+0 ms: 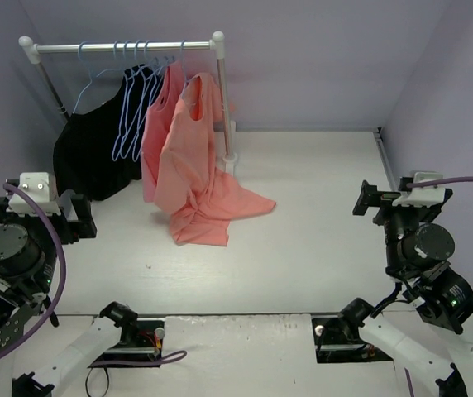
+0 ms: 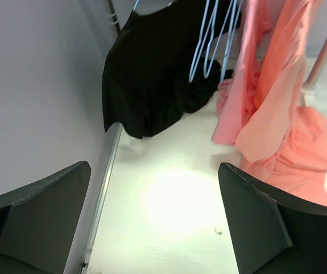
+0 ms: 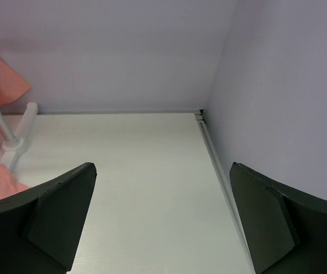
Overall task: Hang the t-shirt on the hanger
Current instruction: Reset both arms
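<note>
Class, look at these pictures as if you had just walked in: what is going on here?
Neither arm is handling anything. The left end effector and the right end effector are both open and empty, near the table's side edges and away from the rack. The t-shirt hangs from the rack beside another pink garment, with its lower part trailing on the table. Empty hangers and a black garment hang further along.

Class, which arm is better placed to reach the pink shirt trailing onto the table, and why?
The left, probably: the left gripper, open, faces the shirt close by. The right gripper, also open, faces a wall corner.
</note>
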